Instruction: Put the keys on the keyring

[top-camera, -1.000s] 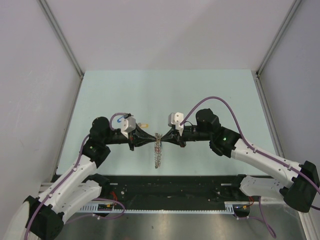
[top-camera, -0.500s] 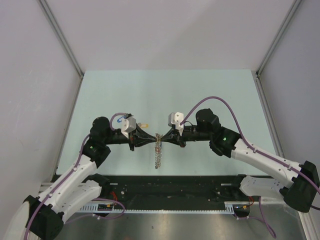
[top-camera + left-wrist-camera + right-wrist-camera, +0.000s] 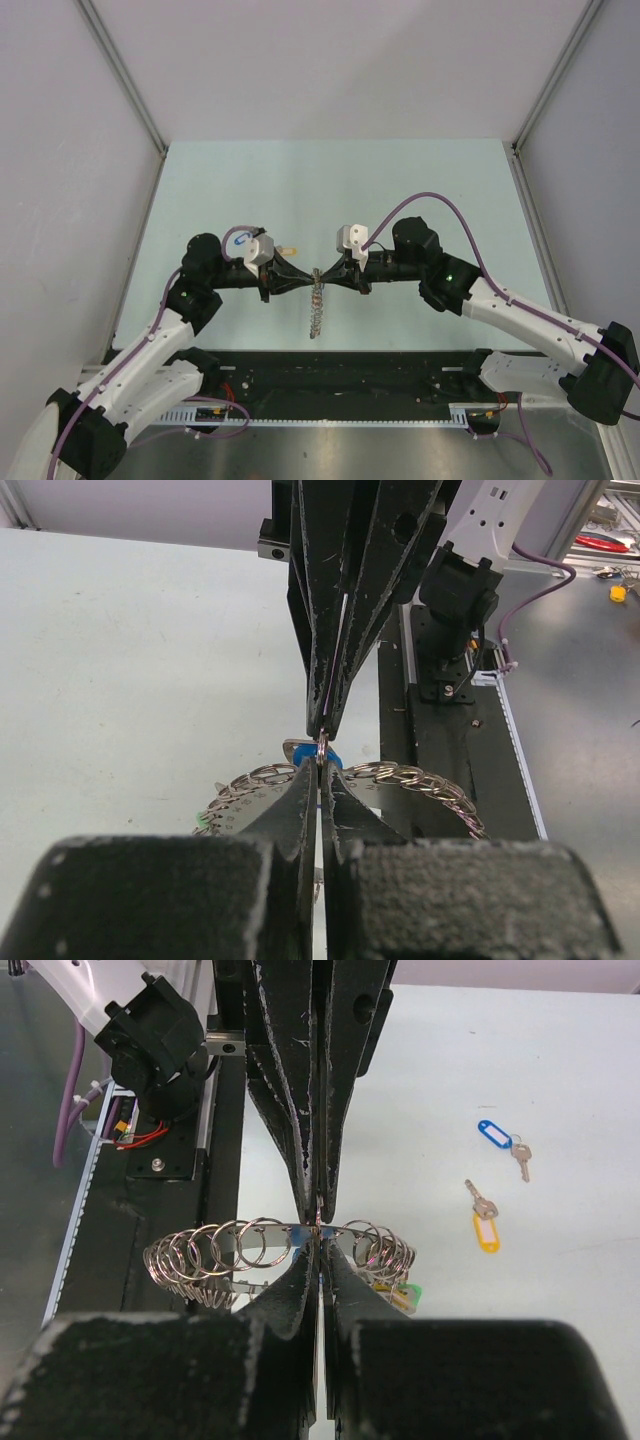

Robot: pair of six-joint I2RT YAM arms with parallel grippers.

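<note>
Coiled keyring (image 3: pixel 215 1250); two tagged keys (image 3: pixel 485 1232) nearby

Bright, even, diffuse light falls from above; the pale table (image 3: pixel 400 190) carries only faint, soft shadows. Both wrist views blur in the nearest foreground, and small glints sparkle on the keyring (image 3: pixel 215 1250)

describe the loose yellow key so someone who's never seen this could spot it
In the right wrist view, find the pale table right of the coiled keyring. Two tagged keys lie loose on it, apart from each other. The yellow-tagged key is the one nearer the ring; the blue-tagged key lies farther off.
</note>
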